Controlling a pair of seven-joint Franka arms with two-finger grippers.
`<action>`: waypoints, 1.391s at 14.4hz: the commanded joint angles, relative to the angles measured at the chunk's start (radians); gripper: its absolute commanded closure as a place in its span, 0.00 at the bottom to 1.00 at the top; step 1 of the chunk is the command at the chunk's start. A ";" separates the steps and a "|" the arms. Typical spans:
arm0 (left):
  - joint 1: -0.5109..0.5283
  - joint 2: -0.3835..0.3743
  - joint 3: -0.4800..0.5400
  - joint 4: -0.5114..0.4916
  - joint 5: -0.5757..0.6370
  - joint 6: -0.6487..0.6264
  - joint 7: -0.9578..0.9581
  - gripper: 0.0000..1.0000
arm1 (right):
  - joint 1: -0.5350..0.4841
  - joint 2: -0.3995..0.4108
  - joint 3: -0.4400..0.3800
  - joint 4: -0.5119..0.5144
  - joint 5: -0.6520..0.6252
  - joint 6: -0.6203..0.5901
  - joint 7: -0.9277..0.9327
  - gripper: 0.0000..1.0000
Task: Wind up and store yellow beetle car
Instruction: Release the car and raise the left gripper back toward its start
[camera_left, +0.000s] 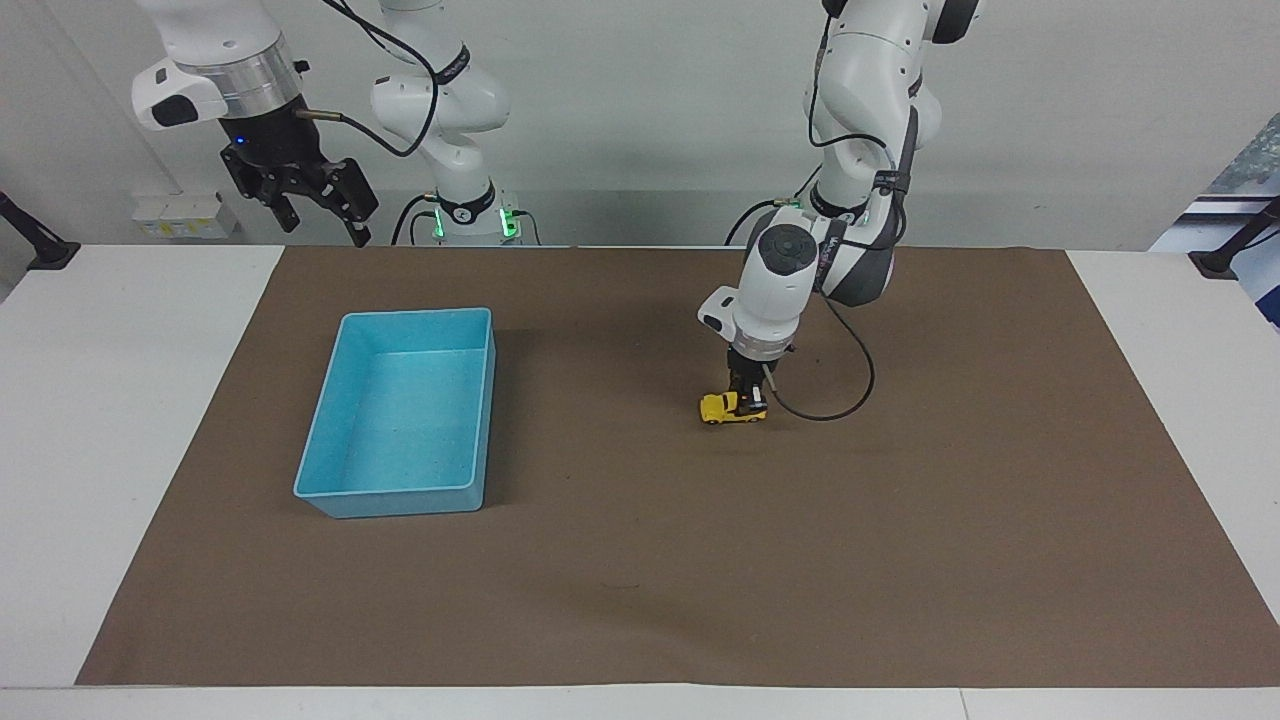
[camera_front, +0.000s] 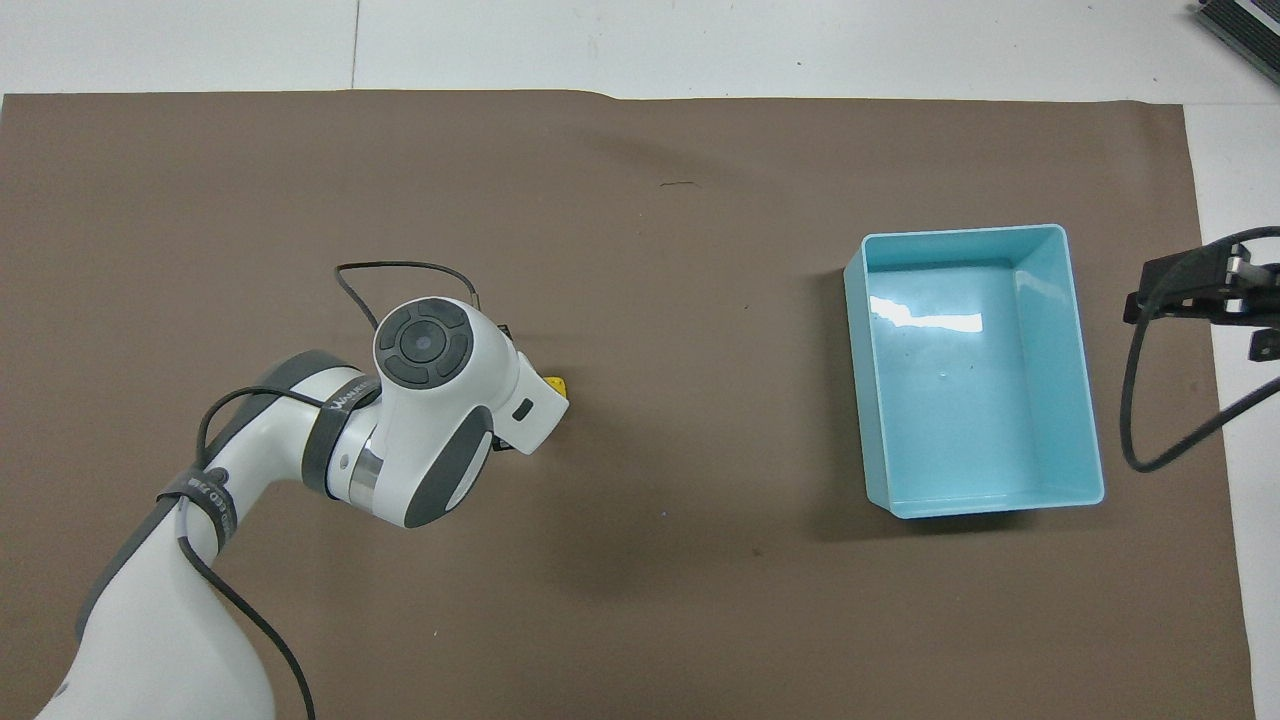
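Note:
The yellow beetle car (camera_left: 730, 408) stands on its wheels on the brown mat, near the middle of the table. My left gripper (camera_left: 748, 400) points straight down and is shut on the car's rear part. In the overhead view the left wrist covers nearly all of the yellow beetle car (camera_front: 556, 381); only a yellow sliver shows. My right gripper (camera_left: 318, 208) waits open, raised above the table's edge near the right arm's base. The same right gripper (camera_front: 1205, 300) shows at the overhead view's side edge.
A light-blue bin (camera_left: 330, 470) stands on the mat toward the right arm's end, with nothing in it; the bin (camera_front: 1085, 400) lies well apart from the car. The brown mat (camera_left: 900, 560) covers most of the white table. A black cable loops from the left wrist.

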 joint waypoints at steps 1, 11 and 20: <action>0.078 0.023 0.004 -0.043 0.034 0.046 0.085 1.00 | -0.009 -0.009 0.006 -0.010 0.021 0.012 0.010 0.00; 0.153 -0.051 0.004 0.078 0.031 -0.146 0.124 0.00 | -0.009 -0.009 0.006 -0.010 0.021 0.012 0.010 0.00; 0.165 -0.149 0.174 0.208 0.032 -0.222 -0.249 0.00 | -0.009 -0.009 0.006 -0.010 0.021 0.012 0.010 0.00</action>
